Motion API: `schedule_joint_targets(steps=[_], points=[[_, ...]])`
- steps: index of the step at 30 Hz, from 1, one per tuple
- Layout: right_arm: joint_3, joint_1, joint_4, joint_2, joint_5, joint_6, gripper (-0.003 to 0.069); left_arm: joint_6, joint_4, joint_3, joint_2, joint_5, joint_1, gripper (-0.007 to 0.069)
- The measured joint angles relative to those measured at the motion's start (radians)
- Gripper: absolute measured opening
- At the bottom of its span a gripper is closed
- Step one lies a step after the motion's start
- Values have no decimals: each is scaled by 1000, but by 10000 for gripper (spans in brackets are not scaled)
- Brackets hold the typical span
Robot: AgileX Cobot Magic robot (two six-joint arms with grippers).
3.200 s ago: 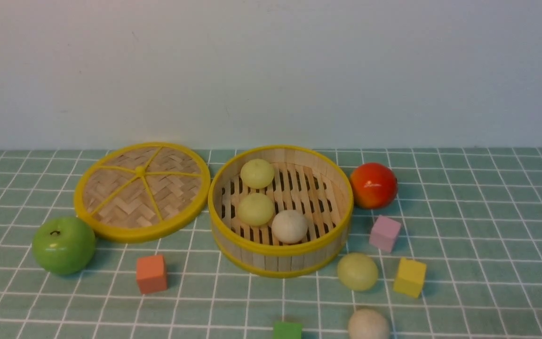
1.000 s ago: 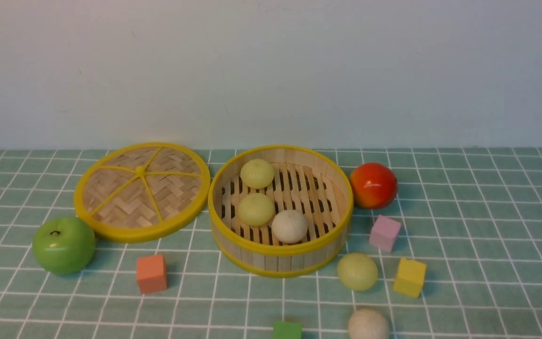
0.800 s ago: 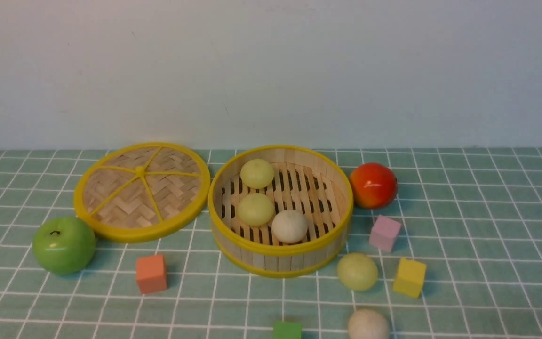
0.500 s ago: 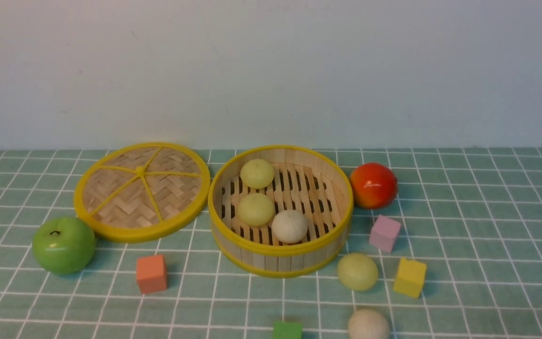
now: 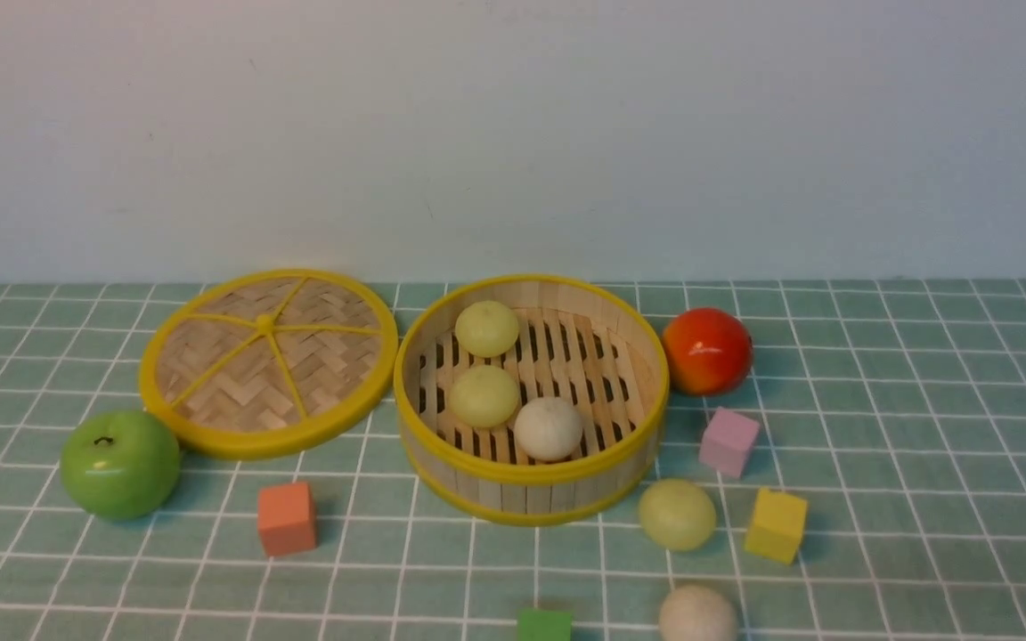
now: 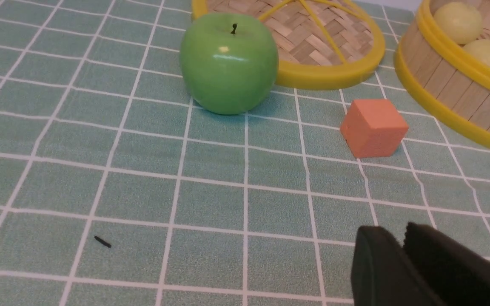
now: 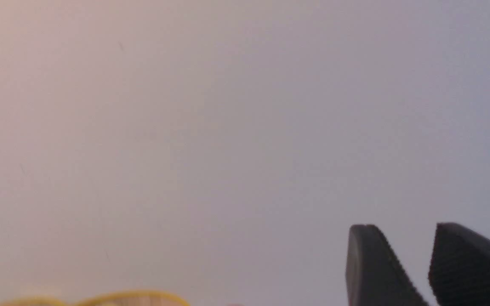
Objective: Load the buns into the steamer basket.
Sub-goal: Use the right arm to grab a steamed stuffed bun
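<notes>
The steamer basket (image 5: 526,495) stands mid-table with three buns inside: two pale yellow-green (image 5: 487,328) (image 5: 484,395) and one off-white (image 5: 548,428). Another yellow-green bun (image 5: 677,514) lies on the cloth just right of the basket's front, and an off-white bun (image 5: 697,614) sits at the front edge. Neither arm shows in the front view. My left gripper (image 6: 396,229) hangs low over the cloth, near the orange cube, its jaws slightly parted and empty. My right gripper (image 7: 402,227) is open and empty, facing the bare wall.
The woven lid (image 5: 268,361) lies left of the basket with a green apple (image 5: 120,463) in front of it. A red-orange fruit (image 5: 706,351) sits right of the basket. Orange (image 5: 286,517), pink (image 5: 728,441), yellow (image 5: 776,524) and green (image 5: 543,624) cubes are scattered around.
</notes>
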Motion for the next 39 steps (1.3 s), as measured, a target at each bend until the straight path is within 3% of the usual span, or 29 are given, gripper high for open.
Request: schedule_joint_targets(steps=[3, 7, 12, 17, 22, 29, 34, 39], points=[[-27, 0, 31, 0, -30, 81, 239, 0, 0, 0, 0, 0, 0, 111], [-215, 0, 106, 59, 63, 175, 239, 0, 0, 0, 0, 0, 0, 113], [-583, 0, 119, 343, 425, 195, 239, 0, 0, 0, 0, 0, 0, 118], [-749, 0, 58, 653, 717, 153, 239, 0, 1, 0, 0, 0, 0, 123], [-760, 4, 78, 906, 730, 109, 239, 0, 3, 0, 0, 0, 0, 127], [-922, 185, 267, 1315, 883, -150, 239, 0, 3, 0, 0, 0, 0, 130], [-1168, 300, 295, 1572, 1077, -203, 239, 0, 3, 0, 0, 0, 0, 130], [-1318, 343, 334, 1772, 1154, -201, 239, 0, 3, 0, 0, 0, 0, 133]])
